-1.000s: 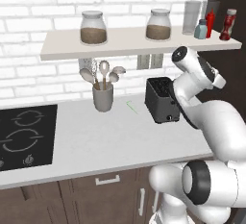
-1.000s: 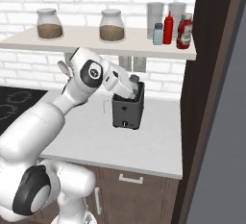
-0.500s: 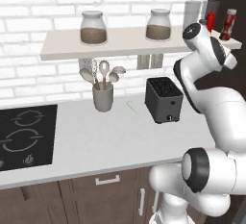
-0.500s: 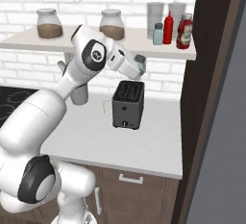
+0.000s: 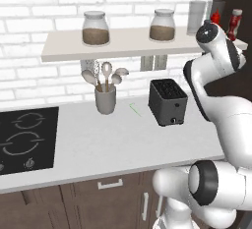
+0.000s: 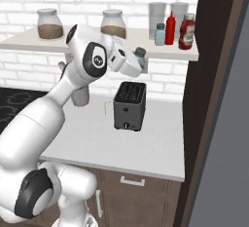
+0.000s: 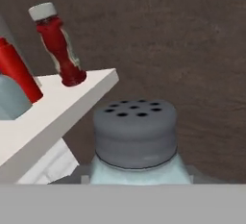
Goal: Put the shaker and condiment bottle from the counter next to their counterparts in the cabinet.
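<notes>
A matt grey perforated cap is seen on the shaker (image 7: 134, 136), above a pale, frosted-looking body. The condiment bottle (image 7: 57, 45) is rendered in glossy dark red with a whitish cap. The cabinet (image 7: 57, 110) shelf appears smooth and matt, backed by a dark brown wood-grain panel (image 7: 182, 35).

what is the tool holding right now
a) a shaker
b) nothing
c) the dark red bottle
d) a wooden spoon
a: the hand view shows the shaker with its holed grey top right at the tool, and the right base view shows the tool shut on it in the air above the toaster, while the dark red bottle already stands on the shelf.
</notes>
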{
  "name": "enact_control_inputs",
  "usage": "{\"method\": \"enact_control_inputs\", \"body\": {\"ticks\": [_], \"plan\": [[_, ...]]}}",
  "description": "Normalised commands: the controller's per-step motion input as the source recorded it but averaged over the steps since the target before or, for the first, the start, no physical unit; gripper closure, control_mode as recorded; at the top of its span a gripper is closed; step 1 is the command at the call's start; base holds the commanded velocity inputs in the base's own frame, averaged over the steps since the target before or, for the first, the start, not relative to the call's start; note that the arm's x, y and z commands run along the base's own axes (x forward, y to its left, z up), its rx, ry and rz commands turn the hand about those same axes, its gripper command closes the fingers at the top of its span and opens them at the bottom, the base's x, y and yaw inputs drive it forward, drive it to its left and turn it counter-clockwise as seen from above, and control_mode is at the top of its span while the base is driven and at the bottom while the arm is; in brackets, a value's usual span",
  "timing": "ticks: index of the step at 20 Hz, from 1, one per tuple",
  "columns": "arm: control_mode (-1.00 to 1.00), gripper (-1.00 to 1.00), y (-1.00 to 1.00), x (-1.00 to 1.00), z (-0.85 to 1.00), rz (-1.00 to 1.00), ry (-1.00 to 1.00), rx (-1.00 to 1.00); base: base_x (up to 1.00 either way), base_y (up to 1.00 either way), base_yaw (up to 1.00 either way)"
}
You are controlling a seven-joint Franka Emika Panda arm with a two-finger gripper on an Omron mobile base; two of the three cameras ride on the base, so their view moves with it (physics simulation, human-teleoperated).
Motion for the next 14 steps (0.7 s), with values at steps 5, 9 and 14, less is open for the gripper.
{"method": "enact_control_inputs", "body": {"ticks": [5,9,14], "plan": [[-1.00,1.00,0.10,0.00,0.01,0.10,-0.24,-0.08,0.00,0.00,0.00],[-1.00,1.00,0.03,0.04,0.04,0.00,0.00,0.00,0.00,0.00,0.00],[-1.00,1.00,0.03,0.09,0.66,0.00,0.00,0.00,0.00,0.00,0.00]]}}
